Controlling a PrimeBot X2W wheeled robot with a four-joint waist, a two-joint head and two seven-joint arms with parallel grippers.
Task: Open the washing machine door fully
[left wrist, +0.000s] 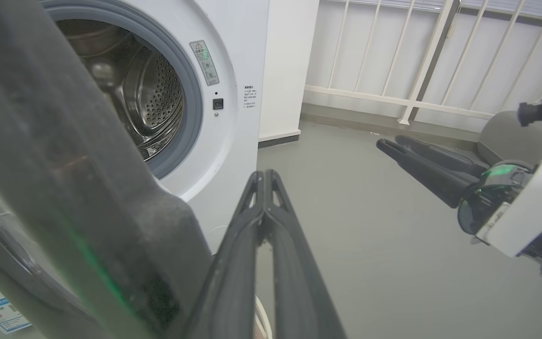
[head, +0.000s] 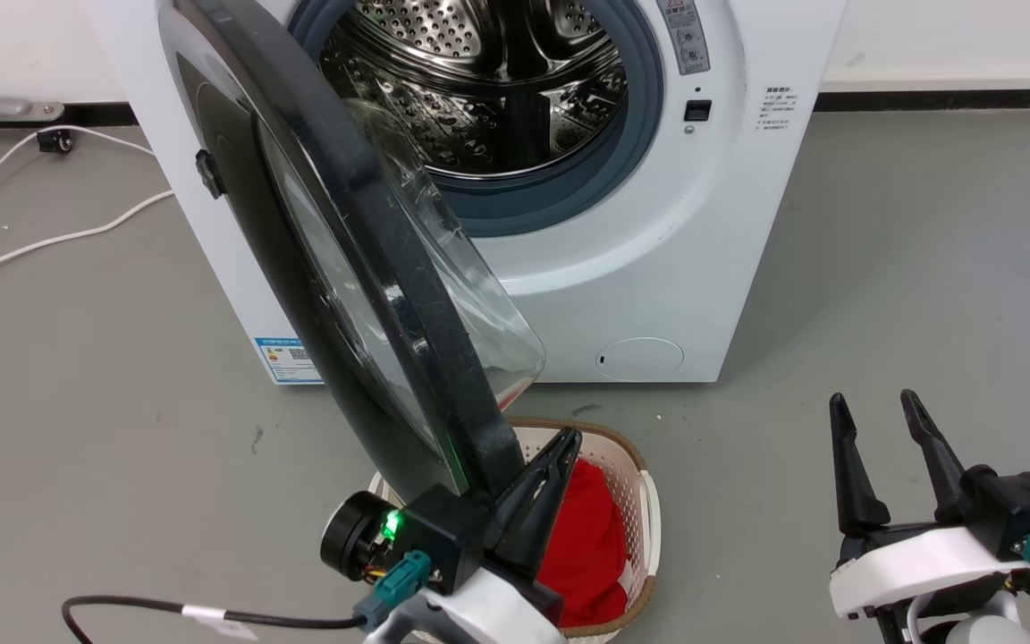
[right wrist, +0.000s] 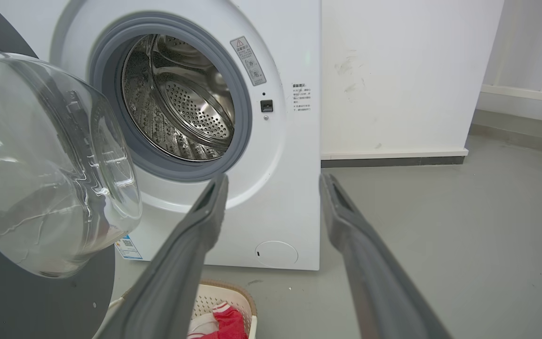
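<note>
From the head view, I have the washing machine door [head: 363,268] about halfway out, its edge turned towards me. My left pincer [head: 560,447] sits at the door's low free end, just right of the black rim and seemingly touching it. A laundry basket [head: 645,501] with red cloth [head: 586,537] lies right under that pincer. My right pincer [head: 874,402] stands well off to the side, fingers spread wide and holding nothing.

In the left wrist view, the left pincer's two fingers [left wrist: 247,235] are pressed together tip to tip with nothing between them. The door's inner rim looms just to their left, so I judge this a push, not a grip.

In the right wrist view, the door's glass bowl [right wrist: 40,165] bulges well to the left of the spread fingers, with the steel drum [right wrist: 177,103] ahead.

I judge the swing half done. Next I must sweep the closed fingers leftwards along the door's arc without slipping off the rim.
</note>
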